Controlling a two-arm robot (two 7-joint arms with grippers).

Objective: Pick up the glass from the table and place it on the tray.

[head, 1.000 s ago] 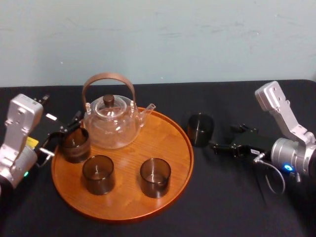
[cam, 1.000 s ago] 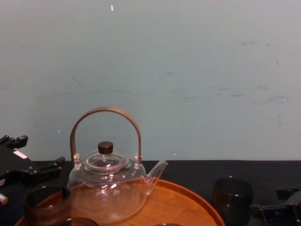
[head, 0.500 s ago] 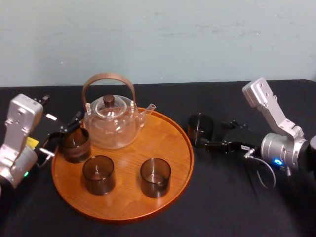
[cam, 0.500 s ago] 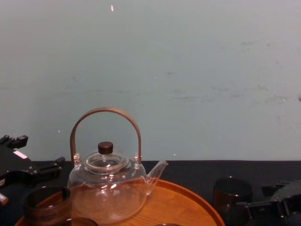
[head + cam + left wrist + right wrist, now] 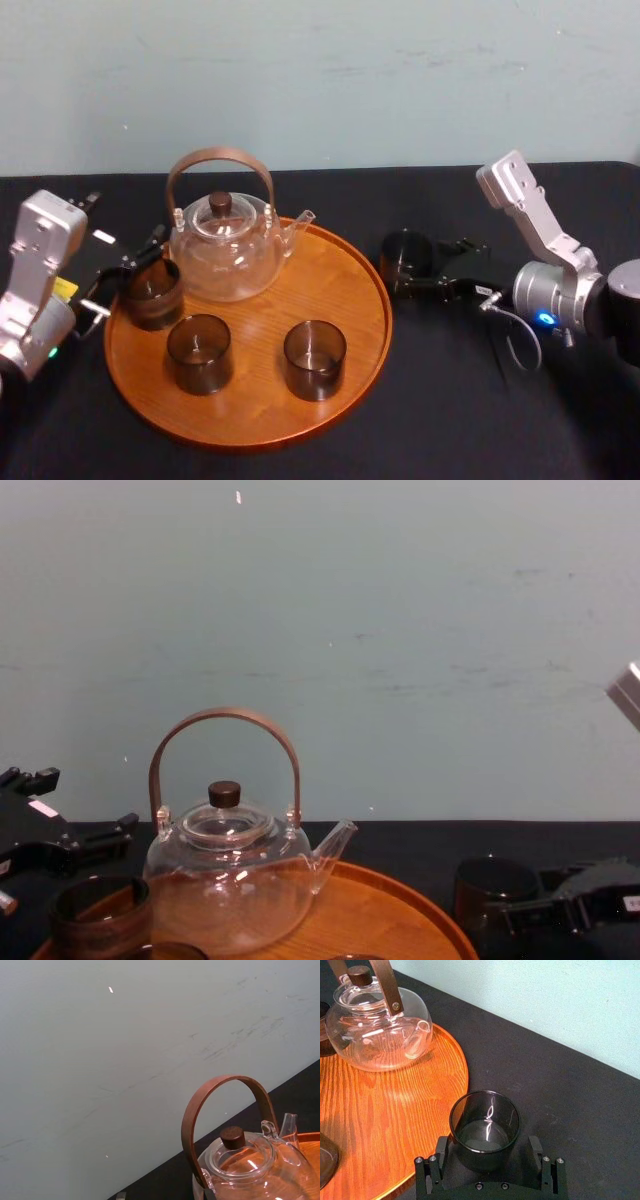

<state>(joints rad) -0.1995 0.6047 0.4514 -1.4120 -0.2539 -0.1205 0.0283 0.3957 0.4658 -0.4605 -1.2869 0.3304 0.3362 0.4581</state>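
The glass [image 5: 401,260] is standing on the tabletop [image 5: 470,400] just beside the tray [image 5: 350,330], sitting between the right end effector's [image 5: 487,1145] released, spread fingers [image 5: 441,1146]. The left end effector [image 5: 128,272] is idling farther off.

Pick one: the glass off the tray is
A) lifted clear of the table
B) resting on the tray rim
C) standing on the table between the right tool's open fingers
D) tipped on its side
C: in the right wrist view the glass stands upright on the black table, beside the tray, between the open fingers of the right tool. The left tool sits idle at the tray's left edge.
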